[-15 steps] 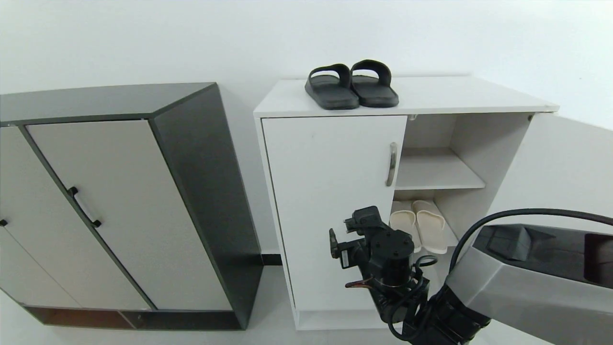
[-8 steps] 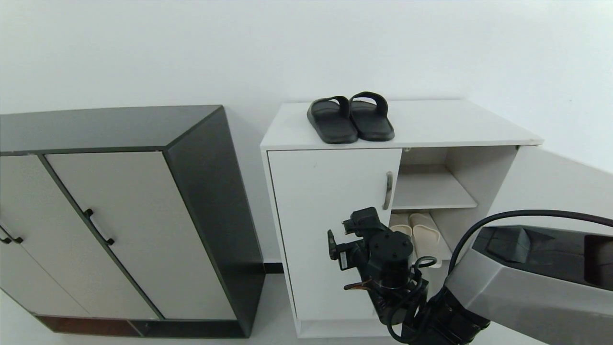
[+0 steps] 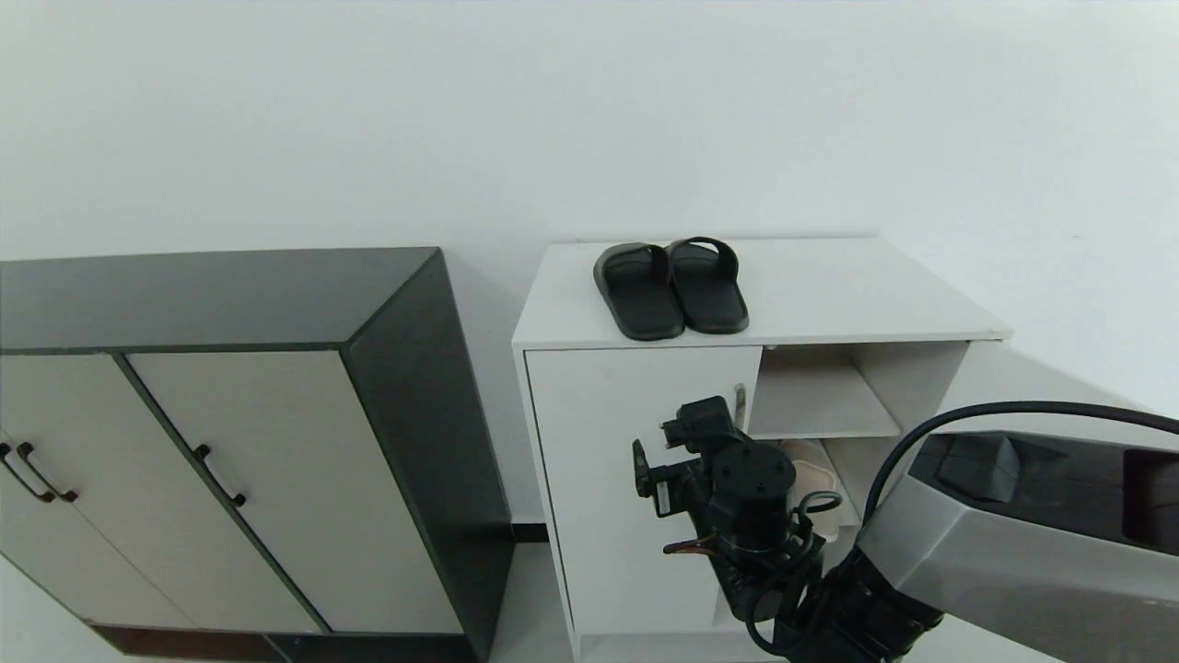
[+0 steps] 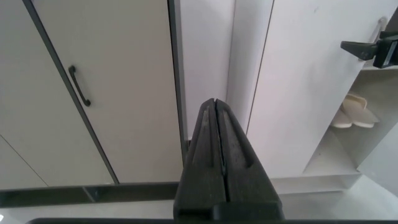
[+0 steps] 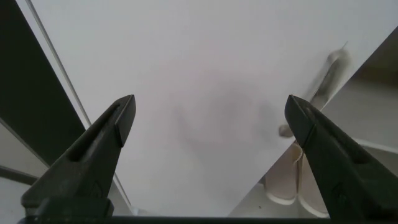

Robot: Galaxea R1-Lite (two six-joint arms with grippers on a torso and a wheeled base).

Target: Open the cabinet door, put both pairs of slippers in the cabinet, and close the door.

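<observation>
Close before the closed door (image 3: pixel 636 460) of the white cabinet (image 3: pixel 829 304), the right claw (image 5: pixel 209 109) hangs with its fingers wide apart and nothing between them. It faces the panel at about the height of the handle (image 5: pixel 328 71). Compared with a second ago it stands higher against that door: then the lower panel, now the handle's level. The whole head view slides downward while the arm keeps its place in it, so I judge that camera and arm rise together and that nothing on the cabinet moves. The left claw (image 4: pixel 214 107) is pressed together and empty, pointing toward the cabinet's left edge, near the gap to the dark cabinet (image 3: pixel 405 387).

Cream slippers (image 3: pixel 815 465) lie side by side inside the cabinet's open right half, beneath the shelf (image 3: pixel 820 405) and just past the handle. Black slippers (image 3: pixel 671 287) sit as a pair on the cabinet's top, above the closed door.

So one pair is stowed and one waits. The climb reads as a set-up for reaching the top. The spread right claw looks the likelier to take the black pair, though it is below the top board for now. Shutting the cabinet comes after that.
</observation>
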